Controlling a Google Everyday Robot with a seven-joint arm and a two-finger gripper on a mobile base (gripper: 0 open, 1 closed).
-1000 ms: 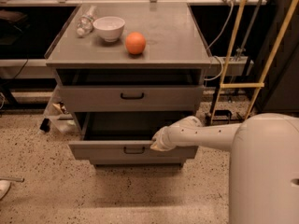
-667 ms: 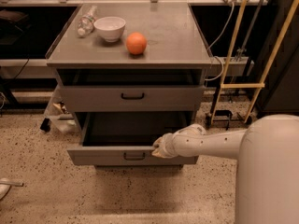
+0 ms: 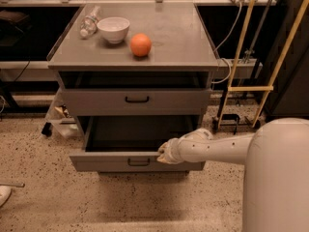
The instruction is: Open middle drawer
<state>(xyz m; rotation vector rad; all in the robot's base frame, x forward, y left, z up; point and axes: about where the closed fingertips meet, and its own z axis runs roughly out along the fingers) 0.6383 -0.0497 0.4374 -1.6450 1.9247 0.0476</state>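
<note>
Speckled beige stone-pattern floor (image 3: 48,207) fills the lower part of the view, with dark shelving and bays behind the work area. Open floor lies in front of and to the left of the cabinet.

1. Robot body: a smooth, white, rounded shell (image 3: 277,178) occupies the lower right corner.
2. Cabinet: a grey sheet-metal cabinet with a flat, matt, square-edged top (image 3: 178,42) stands at centre. A dark recess runs under the top's overhanging edge.
3. Middle drawer: the wide grey metal middle drawer (image 3: 106,162) is pulled well out toward the camera. Its plain, dark grey interior is exposed, and its low, flat front carries a small black loop handle (image 3: 138,162).
4. Upper drawer: the grey drawer above it (image 3: 96,101), with the same handle type, is pulled partly out of the cabinet.
5. Arm: a white tubular arm (image 3: 217,149) reaches left from the shell, across the open drawer's right front corner.
6. Gripper: the pale gripper (image 3: 163,154) is at the top rim of the middle drawer's front, just right of the handle. Whether the claw is clenched or released cannot be told.
7. Right side: a yellow-framed stand (image 3: 251,88) is near the cabinet's right edge.
8. On the top: a round orange fruit (image 3: 140,45), a white ceramic bowl (image 3: 113,29) and a clear plastic bottle lying on its side (image 3: 90,22), the bottle touching the bowl.
</note>
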